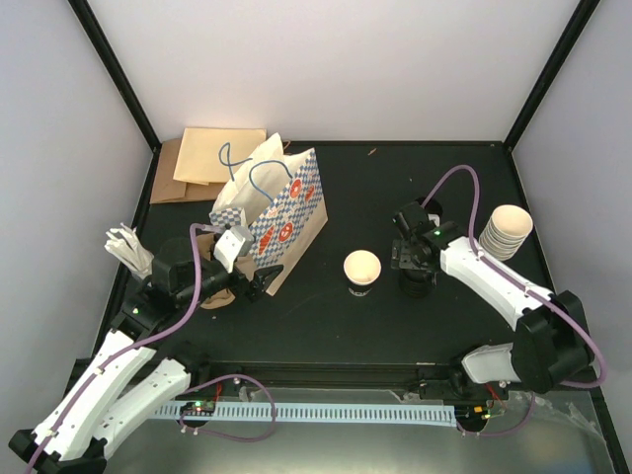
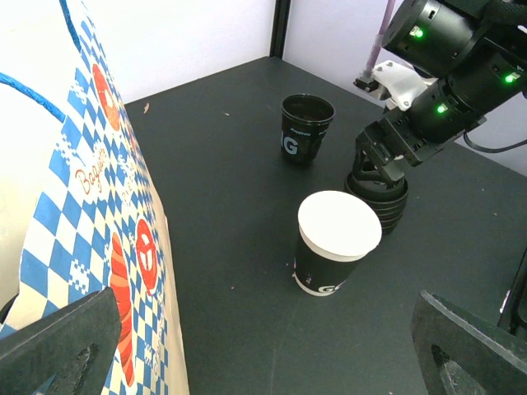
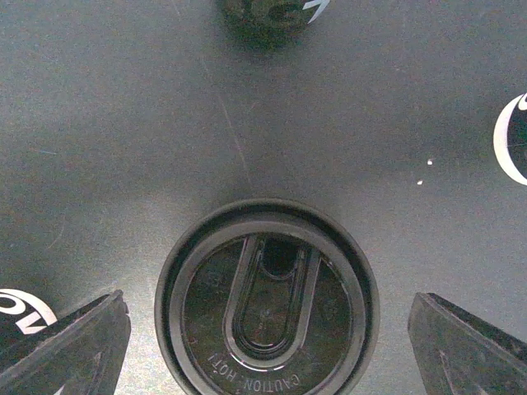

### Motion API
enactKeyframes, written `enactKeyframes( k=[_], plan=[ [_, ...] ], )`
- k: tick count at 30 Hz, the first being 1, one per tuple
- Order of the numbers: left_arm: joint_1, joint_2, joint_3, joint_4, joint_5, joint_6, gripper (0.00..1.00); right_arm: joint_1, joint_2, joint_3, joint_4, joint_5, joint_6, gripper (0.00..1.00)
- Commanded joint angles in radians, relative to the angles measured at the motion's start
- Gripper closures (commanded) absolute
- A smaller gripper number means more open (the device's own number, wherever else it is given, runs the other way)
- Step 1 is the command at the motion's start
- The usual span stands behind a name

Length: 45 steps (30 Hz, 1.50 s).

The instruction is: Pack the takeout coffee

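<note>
Toward the table's right edge, right gripper [image 3: 263, 329] hangs spread, empty, straddling the black lid [image 3: 268, 247]. Cup [image 1: 361, 269] stands uncapped mid-table. Descend centred; pinch rim evenly; lift one lid only.

Soft, even light fell from above; shadows on the black bench [image 1: 375, 188] were faint. The right wrist view showed a pale sheen there, a sharp black lid [image 3: 268, 309], a blurred dark cup [image 3: 268, 16].

lid [image 3: 265, 304] is shiny black plastic, desk [image 3: 123, 123] is matt and a bit scratched, cup [image 2: 338, 243] and bag [image 2: 107, 247] look like smooth paper
</note>
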Motion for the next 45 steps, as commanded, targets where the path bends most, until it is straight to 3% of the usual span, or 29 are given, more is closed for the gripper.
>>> enactKeyframes(
  k=[1, 13, 45],
  plan=[
    [-0.005, -0.004, 0.003, 0.026, 0.01, 0.018, 0.01, 0.004, 0.02, 0.035, -0.008, 0.001, -0.006, 0.06],
    [-0.005, -0.005, 0.003, 0.026, 0.011, 0.017, 0.01, 0.003, 0.085, 0.065, -0.02, 0.028, 0.005, 0.17],
    [-0.004, 0.001, 0.001, 0.028, 0.016, 0.019, 0.01, 0.001, 0.057, -0.015, 0.007, -0.022, 0.081, 0.22]
  ],
)
